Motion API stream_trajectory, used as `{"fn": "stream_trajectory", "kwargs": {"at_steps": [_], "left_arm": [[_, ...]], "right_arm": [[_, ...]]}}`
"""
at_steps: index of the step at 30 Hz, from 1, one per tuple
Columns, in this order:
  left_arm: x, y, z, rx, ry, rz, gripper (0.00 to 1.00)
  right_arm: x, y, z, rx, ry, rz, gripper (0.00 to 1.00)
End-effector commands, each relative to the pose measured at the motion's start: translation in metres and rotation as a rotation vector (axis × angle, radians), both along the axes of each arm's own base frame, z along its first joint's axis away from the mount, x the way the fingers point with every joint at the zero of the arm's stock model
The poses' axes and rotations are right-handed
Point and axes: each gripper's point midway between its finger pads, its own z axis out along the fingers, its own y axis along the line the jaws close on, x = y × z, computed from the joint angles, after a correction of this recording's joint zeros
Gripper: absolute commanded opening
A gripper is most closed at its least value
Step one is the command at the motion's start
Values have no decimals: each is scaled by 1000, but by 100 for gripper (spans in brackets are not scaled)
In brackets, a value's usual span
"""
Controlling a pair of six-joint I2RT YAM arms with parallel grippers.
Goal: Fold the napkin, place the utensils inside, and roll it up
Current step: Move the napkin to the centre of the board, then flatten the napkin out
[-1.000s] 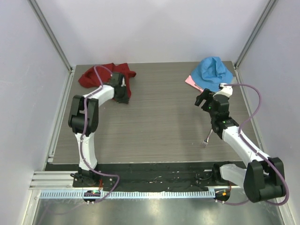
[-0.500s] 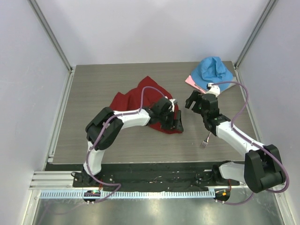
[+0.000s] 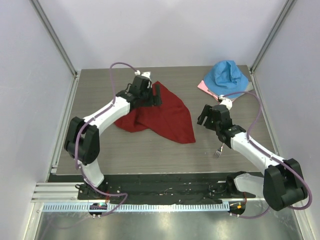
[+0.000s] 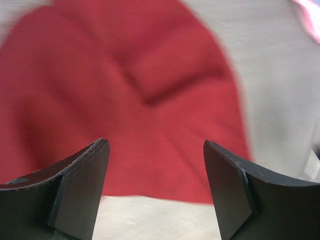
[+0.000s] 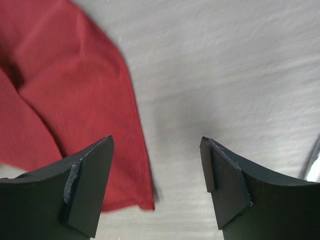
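Napkin (image 3: 162,116) lies rumpled on the bench (image 3: 125,150), both tools empty.
Left tool (image 3: 156,95) gapes over its far edge; right tool (image 3: 203,116) gapes just beside it, fork (image 3: 220,147) apart.

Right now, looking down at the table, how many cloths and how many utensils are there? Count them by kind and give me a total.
Cloths: 4 (dark red napkin, blue cloth, pink cloth, grey cloth)
Utensils: 1 (silver fork)
Total: 5
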Motion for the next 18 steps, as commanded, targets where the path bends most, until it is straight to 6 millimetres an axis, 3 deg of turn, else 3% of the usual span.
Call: {"fn": "stream_trajectory", "kwargs": {"at_steps": [1, 2, 3, 6, 11, 12, 18], "left_arm": [[23, 78, -31, 200, 56, 140, 80], [30, 87, -33, 182, 56, 171, 80], [38, 109, -36, 165, 68, 218, 80], [51, 135, -43, 160, 73, 273, 80], [74, 158, -59, 179, 112, 322, 79], [76, 162, -72, 194, 140, 330, 79], [101, 180, -82, 226, 147, 376, 76]], "right_arm": [[-18, 15, -23, -2, 103, 15, 77], [-23, 15, -29, -13, 130, 13, 77], [-26, 17, -33, -17, 145, 16, 77], [-36, 21, -45, -16, 190, 13, 76], [-49, 32, -61, -1, 243, 28, 72], [-50, 34, -62, 0, 247, 30, 71], [-50, 47, -63, 5, 256, 52, 69]]}}
